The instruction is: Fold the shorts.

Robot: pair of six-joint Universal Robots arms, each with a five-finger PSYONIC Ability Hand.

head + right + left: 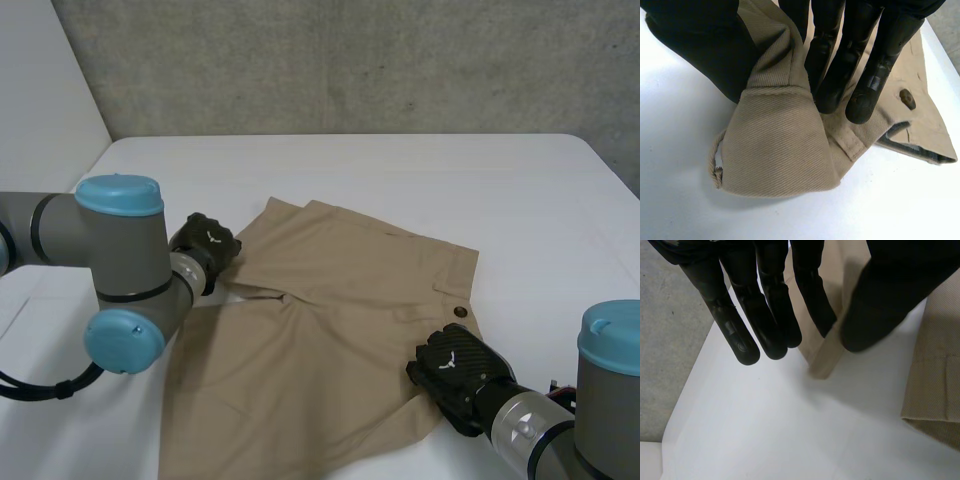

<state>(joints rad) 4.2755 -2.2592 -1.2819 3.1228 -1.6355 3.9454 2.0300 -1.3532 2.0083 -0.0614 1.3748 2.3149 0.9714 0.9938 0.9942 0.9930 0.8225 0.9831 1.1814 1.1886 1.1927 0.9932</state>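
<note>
Tan shorts [330,330] lie spread and rumpled on the white table [530,200]. My left hand [205,245] is at their left edge, where a fold of cloth rises. In the left wrist view a narrow strip of the shorts [827,357] is pinched between the thumb and the straight fingers [765,315]. My right hand [455,372] is at the waistband corner near the front right, just below the button [460,313]. In the right wrist view its fingers [850,65] and thumb grip a bunched fold of waistband [780,150], with the button [907,98] beside the fingertips.
Bare white table surrounds the shorts, with most room at the back and right. A grey concrete wall [350,60] stands behind the far edge and a white panel [40,90] at the back left. Another part of the shorts [940,380] lies beside the left thumb.
</note>
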